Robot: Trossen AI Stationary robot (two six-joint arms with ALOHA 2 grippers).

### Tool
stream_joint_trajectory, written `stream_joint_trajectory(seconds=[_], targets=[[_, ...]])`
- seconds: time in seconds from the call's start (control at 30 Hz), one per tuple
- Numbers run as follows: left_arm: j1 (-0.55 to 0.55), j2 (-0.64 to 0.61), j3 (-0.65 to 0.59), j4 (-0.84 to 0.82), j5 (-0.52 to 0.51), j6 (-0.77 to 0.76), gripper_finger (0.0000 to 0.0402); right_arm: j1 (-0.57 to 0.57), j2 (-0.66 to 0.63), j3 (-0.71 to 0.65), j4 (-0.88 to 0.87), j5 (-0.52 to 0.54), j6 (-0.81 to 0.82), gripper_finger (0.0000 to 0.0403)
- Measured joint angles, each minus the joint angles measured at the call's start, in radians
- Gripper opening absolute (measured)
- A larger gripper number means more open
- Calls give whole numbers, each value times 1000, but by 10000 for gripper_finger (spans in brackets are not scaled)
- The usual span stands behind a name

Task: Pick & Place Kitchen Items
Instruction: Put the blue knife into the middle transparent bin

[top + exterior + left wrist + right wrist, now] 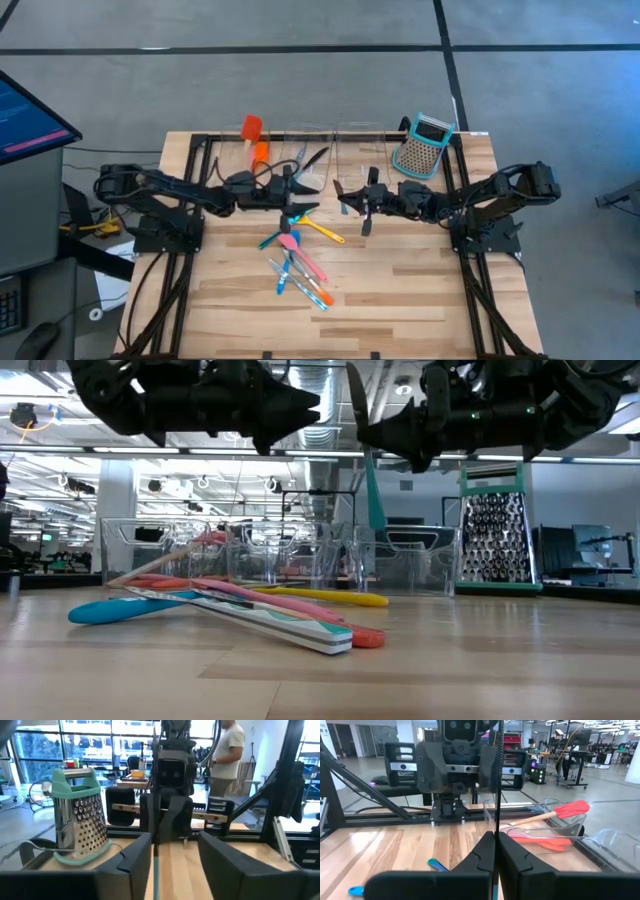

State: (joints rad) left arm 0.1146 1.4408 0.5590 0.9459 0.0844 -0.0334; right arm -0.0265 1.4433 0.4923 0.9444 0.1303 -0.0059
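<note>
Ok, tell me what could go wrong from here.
1. The right tool is shut on only the thin edge of a slim utensil, which may swivel or slip out.
2. The open left tool sits close opposite, so pulling away could bump that utensil.
3. A drop could land among the crossed pile of utensils nearby.

The middle of the table point(420, 300) is blocked by a pile of utensils point(298, 262). The far edge is taken by clear bins point(330, 150) and a grater point(423, 146). Bare wood is left at the near side.
</note>
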Motion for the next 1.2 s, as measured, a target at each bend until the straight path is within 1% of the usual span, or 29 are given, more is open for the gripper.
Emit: stream_joint_trajectory(seconds=[0.13,0.23,0.37,0.77,1.2], targets=[[0,52,55,7,-1,-10,189,0,0,0,-10,-2,8,0],[0,87,102,20,-1,-28,199,0,0,0,-22,-2,8,0],[0,118,132,19,-1,-30,196,0,0,0,-27,-2,8,0],[-7,133,134,27,-10,-77,178,0,0,0,-24,-2,15,0],[-7,141,173,27,-14,-72,176,27,0,0,-16,-5,15,0]])
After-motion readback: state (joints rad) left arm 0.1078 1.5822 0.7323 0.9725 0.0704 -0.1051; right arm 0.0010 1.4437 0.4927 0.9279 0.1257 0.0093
